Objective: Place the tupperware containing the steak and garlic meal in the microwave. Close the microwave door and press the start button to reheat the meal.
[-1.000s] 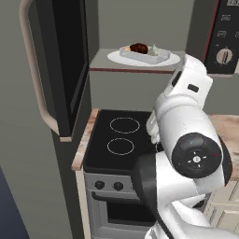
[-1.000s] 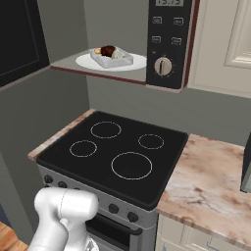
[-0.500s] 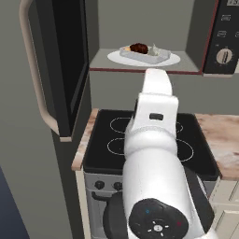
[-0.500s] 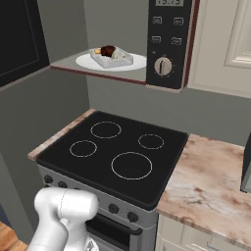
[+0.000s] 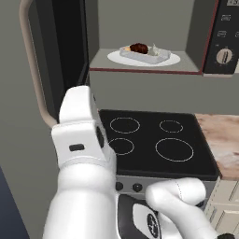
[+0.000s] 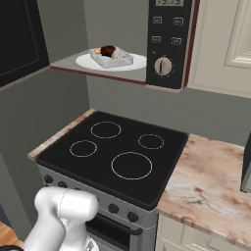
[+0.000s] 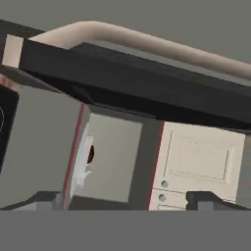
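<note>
I see the shallow translucent grey-white tupperware on the round white plate inside the black wall-mounted microwave, long axis running across the cavity mouth. The dark steak and garlic meal sits in it. The glossy black microwave door stands swung wide at left, its beige bar handle outward. End effector fingertips spread, holding nothing, facing the door edge. Black cooktop below.
</note>
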Tool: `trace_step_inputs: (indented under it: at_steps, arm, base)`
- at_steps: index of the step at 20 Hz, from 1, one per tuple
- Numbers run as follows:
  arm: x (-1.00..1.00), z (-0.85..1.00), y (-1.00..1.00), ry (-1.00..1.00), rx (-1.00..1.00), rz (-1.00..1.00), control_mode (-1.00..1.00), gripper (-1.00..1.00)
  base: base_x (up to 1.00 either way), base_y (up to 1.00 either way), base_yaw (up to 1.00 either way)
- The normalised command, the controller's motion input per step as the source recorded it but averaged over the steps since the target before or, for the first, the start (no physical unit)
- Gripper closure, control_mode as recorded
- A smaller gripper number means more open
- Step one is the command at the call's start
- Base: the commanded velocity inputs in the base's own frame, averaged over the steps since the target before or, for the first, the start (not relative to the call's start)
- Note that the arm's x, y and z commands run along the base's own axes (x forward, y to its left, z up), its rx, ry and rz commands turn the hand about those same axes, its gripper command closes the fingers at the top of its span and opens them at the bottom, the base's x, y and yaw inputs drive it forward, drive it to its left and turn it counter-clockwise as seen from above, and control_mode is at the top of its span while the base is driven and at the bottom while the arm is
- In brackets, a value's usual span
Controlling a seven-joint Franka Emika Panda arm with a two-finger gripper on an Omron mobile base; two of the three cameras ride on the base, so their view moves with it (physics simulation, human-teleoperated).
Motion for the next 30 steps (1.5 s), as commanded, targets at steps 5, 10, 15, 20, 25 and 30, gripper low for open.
trace_step_inputs:
  at_steps: [5,10,15,20,25,30]
  arm:
    - [0.00,-0.04,0.85,0.00,-0.22,0.00,-1.00,-1.00]
    - [0.07,-0.15,0.72,0.07,-0.13,0.00,-1.00,-1.00]
    - [0.39,-0.17,0.62,0.18,-0.05,0.00,-1.00,-1.00]
    - [0.61,-0.15,0.56,0.19,-0.05,0.00,-1.00,-1.00]
    - [0.65,-0.03,0.23,0.12,-0.01,0.00,-1.00,-1.00]
    - [0.36,0.00,-0.23,0.04,0.00,-0.01,-1.00,-1.00]
  base:
    - [0.00,0.00,0.00]
    - [0.00,0.00,0.00]
    - [0.00,0.00,0.00]
    - [0.00,0.00,0.00]
    - [0.00,0.00,0.00]
    - [0.00,0.00,0.00]
